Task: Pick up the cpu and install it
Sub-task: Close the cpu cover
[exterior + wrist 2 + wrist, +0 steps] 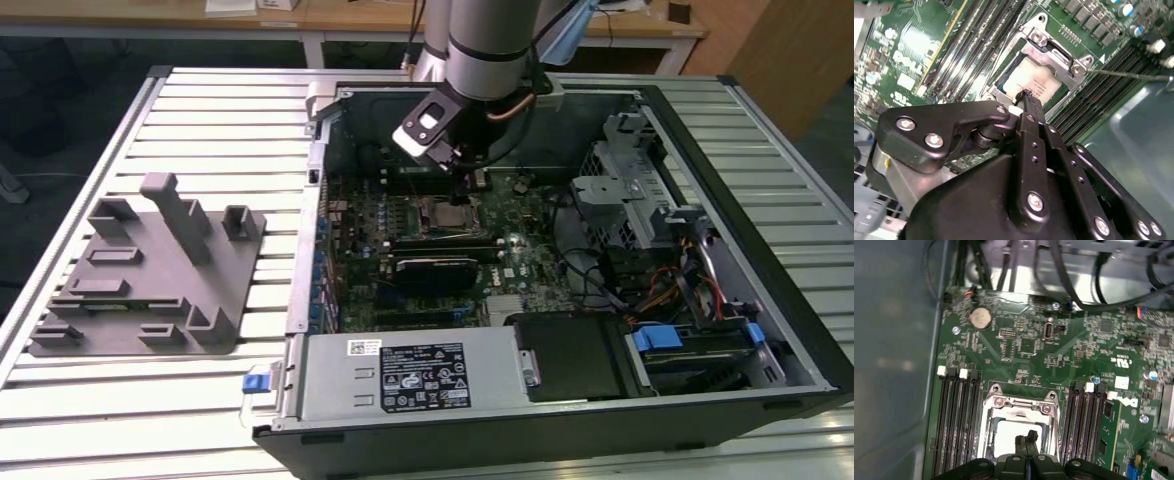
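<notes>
Gripper [467, 180] low over the cpu [451, 213] inside the open computer case [534, 440], upper middle of the exterior view.
In both wrist views the cpu [1036, 82] lies flat in the metal socket frame [1019, 402] on the green motherboard [1024, 340]. The gripper's fingers [1029, 107] are pressed together, pinching nothing, their tip over the cpu's pale top; whether it touches is hard to tell. A grey fixture [134, 290] sits on the slatted table [80, 150] at the exterior view's left.
</notes>
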`<move>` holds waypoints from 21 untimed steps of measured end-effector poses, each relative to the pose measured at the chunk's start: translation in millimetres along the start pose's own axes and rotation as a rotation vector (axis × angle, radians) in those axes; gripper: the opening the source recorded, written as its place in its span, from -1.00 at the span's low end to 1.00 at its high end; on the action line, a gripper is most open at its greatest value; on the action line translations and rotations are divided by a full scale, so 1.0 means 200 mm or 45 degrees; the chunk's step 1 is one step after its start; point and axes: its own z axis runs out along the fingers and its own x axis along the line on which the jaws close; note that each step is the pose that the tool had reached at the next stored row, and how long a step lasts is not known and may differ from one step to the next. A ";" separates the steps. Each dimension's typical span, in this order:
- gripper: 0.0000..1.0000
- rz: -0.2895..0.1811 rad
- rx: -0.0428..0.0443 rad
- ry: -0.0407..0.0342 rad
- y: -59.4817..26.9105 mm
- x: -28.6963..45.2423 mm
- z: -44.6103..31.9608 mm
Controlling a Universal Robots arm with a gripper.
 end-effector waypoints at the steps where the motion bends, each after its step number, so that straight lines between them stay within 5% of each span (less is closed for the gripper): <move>1: -0.79 -0.025 0.001 -0.0005 0.000 0.000 0.000; 21: -0.79 -0.487 0.012 -0.0078 0.000 0.000 0.001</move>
